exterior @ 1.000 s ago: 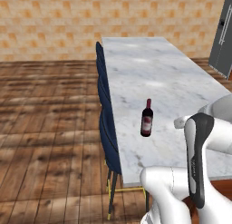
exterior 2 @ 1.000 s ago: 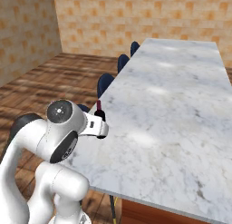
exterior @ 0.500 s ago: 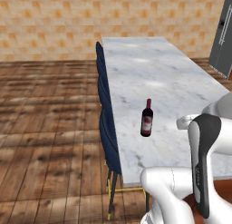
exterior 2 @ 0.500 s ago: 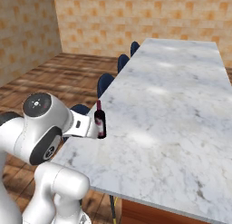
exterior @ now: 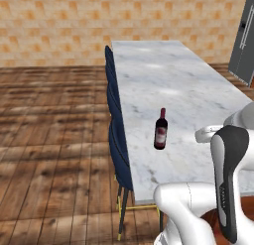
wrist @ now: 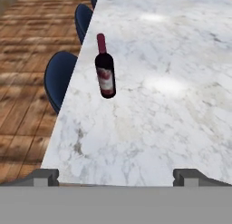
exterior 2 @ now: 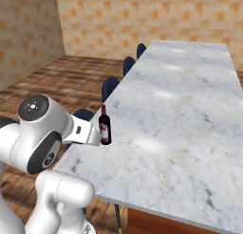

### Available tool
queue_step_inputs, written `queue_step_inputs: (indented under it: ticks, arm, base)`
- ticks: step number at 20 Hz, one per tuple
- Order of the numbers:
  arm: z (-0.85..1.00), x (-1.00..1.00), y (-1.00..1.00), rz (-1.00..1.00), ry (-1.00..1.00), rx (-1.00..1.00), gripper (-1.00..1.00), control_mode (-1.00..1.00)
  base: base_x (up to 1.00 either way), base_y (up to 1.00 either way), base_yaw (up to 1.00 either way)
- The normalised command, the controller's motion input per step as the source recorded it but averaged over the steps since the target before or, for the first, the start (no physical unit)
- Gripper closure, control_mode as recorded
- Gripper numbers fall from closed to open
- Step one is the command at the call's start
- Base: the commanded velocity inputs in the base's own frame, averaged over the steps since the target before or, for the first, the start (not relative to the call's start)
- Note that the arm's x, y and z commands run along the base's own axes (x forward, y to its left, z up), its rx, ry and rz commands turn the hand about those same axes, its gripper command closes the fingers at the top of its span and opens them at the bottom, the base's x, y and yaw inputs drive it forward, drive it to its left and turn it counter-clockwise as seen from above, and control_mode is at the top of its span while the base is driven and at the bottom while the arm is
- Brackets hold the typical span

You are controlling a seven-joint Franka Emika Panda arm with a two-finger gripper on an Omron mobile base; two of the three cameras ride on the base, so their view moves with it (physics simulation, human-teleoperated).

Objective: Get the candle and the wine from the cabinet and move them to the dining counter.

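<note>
wine [wrist: 105, 67]: dark glass, maroon foil neck, pinkish label unreadable, upright near chair-side edge | dining counter [wrist: 172, 105]: veined white-grey marble slab | chairs [wrist: 61, 78]: rounded dark blue | gripper [wrist: 115, 175]: jaws wide apart, empty, well short of bottle

The white arm rises folded — in the left base view its dark-striped forearm stands nearly upright at the lower right, above a rounded white link. In the right base view a big round joint sits at the left, with a short white link reaching right from it. In the hand view the gripper [wrist: 116, 175] holds its 2 dark fingertips [wrist: 45, 175] far apart — jaws wide, nothing between them.
</note>
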Motion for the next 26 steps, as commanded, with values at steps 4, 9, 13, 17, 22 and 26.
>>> queue_step_inputs:
  ticks: [4, 9, 13, 17, 22, 26]
  arm:
    - [0.0, 0.0, 0.0, 0.0, 0.0, 0.0, -1.0, -1.0]
    - [0.0, 0.0, 0.0, 0.0, 0.0, 0.0, -1.0, 1.0]
    - [0.0, 0.0, 0.0, 0.0, 0.0, 0.0, -1.0, 1.0]
    - [0.0, 0.0, 0.0, 0.0, 0.0, 0.0, -1.0, 1.0]
    - [0.0, 0.0, 0.0, 0.0, 0.0, 0.0, -1.0, 1.0]
    - [0.0, 0.0, 0.0, 0.0, 0.0, 0.0, -1.0, 1.0]
  base:
    - [0.0, 0.0, 0.0]
    - [-0.05, 0.0, 0.0]
    - [-0.5, 0.0, 0.0]
    - [-0.76, 0.0, 0.0]
    - [-0.71, -0.03, 0.0]
    - [-0.66, -0.1, 0.0]
